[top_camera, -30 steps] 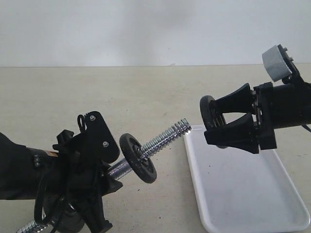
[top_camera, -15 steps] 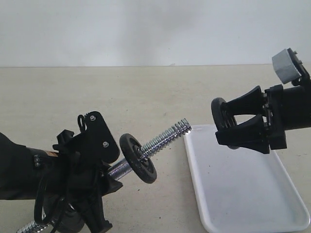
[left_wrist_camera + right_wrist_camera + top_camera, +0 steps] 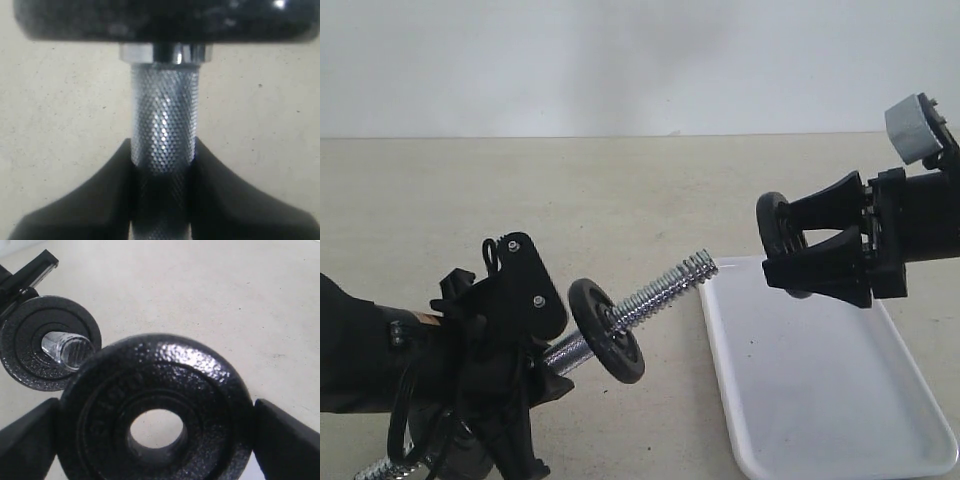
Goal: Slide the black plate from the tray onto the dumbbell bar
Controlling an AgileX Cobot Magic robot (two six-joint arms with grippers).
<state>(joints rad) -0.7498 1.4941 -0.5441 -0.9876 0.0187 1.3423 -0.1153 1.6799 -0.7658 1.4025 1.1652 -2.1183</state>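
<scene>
My right gripper [image 3: 782,250] is shut on a black plate [image 3: 773,232] held on edge above the white tray [image 3: 820,400]. Its face fills the right wrist view, black plate [image 3: 155,410], hole toward the bar. My left gripper [image 3: 545,350] is shut on the knurled middle of the dumbbell bar [image 3: 164,125], which tilts up to the right. The bar's threaded end [image 3: 680,278] points at the held plate, a gap apart. Another black plate [image 3: 605,328] sits on the bar, also visible in the right wrist view, plate on the bar [image 3: 47,342], with the bar tip [image 3: 67,350] in its hole.
The tray lies flat on the beige table [image 3: 620,190] at the right. The bar's other threaded end [image 3: 385,467] pokes out at the bottom left. A pale wall stands behind the table.
My right gripper with the plate drew back to the right. The bar's free end has stayed in about the same spot.
</scene>
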